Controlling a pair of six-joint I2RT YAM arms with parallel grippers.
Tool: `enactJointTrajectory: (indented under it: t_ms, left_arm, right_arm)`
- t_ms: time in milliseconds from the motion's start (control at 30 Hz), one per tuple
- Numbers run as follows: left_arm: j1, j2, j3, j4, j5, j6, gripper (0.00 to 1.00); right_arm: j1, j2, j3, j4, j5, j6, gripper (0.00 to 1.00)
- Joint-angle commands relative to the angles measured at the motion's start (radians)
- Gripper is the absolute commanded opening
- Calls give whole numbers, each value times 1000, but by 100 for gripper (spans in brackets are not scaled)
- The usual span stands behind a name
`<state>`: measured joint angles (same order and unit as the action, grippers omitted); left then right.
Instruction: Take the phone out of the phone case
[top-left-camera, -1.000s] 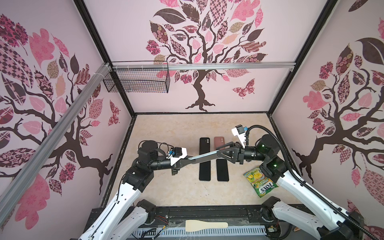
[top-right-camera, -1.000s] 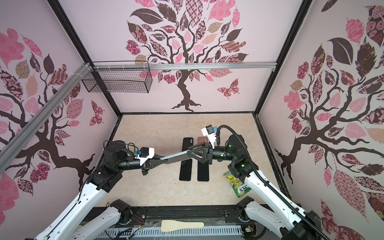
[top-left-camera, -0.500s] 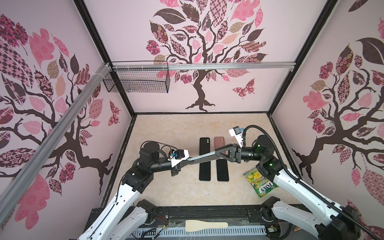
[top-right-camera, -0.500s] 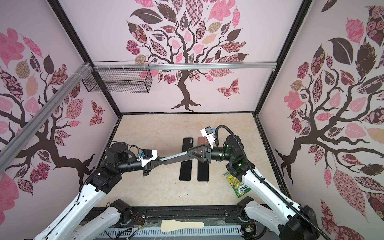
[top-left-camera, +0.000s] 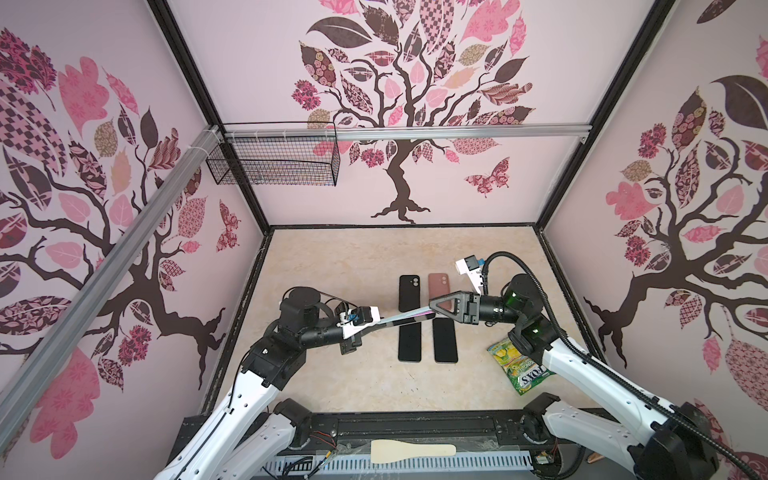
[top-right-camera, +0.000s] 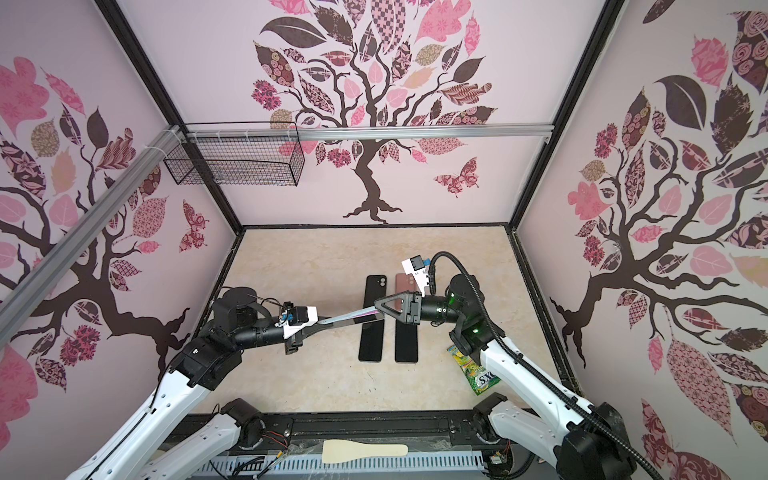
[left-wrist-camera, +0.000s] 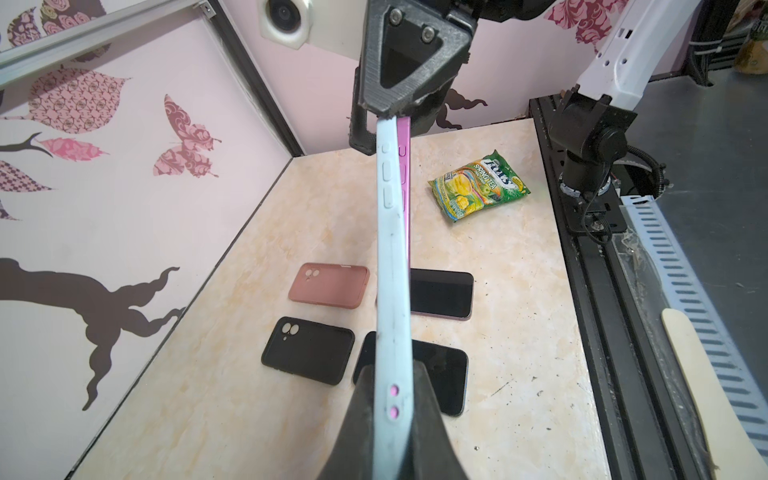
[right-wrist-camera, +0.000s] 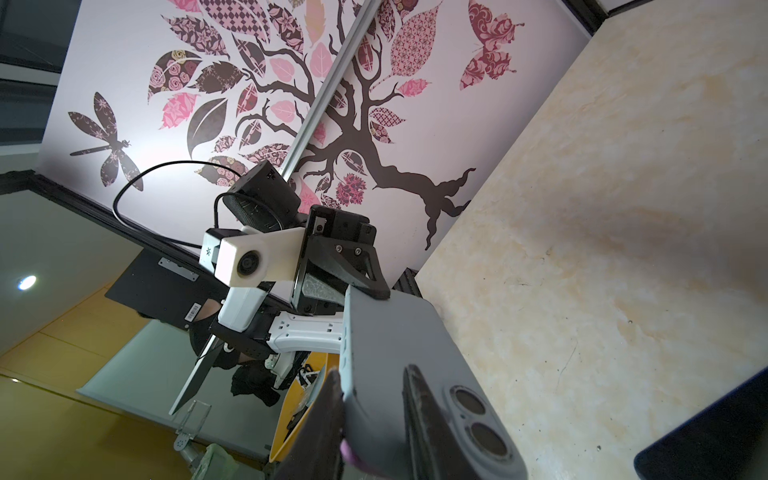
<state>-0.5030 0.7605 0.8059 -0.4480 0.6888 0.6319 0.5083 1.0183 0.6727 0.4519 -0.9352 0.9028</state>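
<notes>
The left end effector (left-wrist-camera: 392, 372) clenches one end of the pale blue silicone phone case (left-wrist-camera: 392, 270), held aloft above the beige marbled tabletop (top-left-camera: 332, 270). The right end effector (top-left-camera: 432, 304) is part open around the other end, where the slim pink phone (left-wrist-camera: 405, 199) shows.

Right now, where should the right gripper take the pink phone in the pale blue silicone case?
Grip the pink phone by its camera-end edge, where it stands off the pale blue silicone case; approach from the end opposite the left gripper.

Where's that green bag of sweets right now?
In both top views the green sweets bag lies flat on the right side of the tabletop, just right of the nearer face-up phone, near the front edge.
</notes>
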Motion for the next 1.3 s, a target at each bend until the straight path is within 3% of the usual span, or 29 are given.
enactJointTrajectory:
  t_ms: [0, 200, 300, 333, 433, 533, 600, 833, 1033, 1267]
  left_arm:
    - [-12, -36, 92, 161, 37, 30, 0]
    - [-11, -50, 76, 143, 40, 28, 0]
    - [-11, -70, 51, 131, 41, 7, 0]
    - [-12, -79, 36, 135, 41, -9, 0]
    - [-11, -116, -11, 175, 35, -79, 0]
    - [-10, -153, -47, 205, 9, -162, 0]
    - [-10, -171, -75, 259, -23, -261, 0]
    - [-11, -146, -85, 360, -276, -689, 0]
    - [-11, -94, -49, 425, -280, -967, 0]
    - [-15, -35, -33, 448, -339, -1287, 0]
  right_arm:
    - [11, 23, -15, -44, -6, 37, 23]
    - [9, 11, 15, -32, 65, 27, 27]
    - [9, -29, 47, -75, 197, -38, 47]
    - [10, -51, 54, -96, 260, -65, 57]
    - [9, -127, 48, -152, 470, -130, 75]
    - [8, -206, 20, -202, 640, -166, 84]
    - [8, -241, 0, -212, 676, -208, 86]
    - [8, -272, -67, -196, 595, -303, 93]
    - [14, -218, -129, -81, 483, -275, 93]
    - [80, -153, -158, 31, 487, -231, 92]
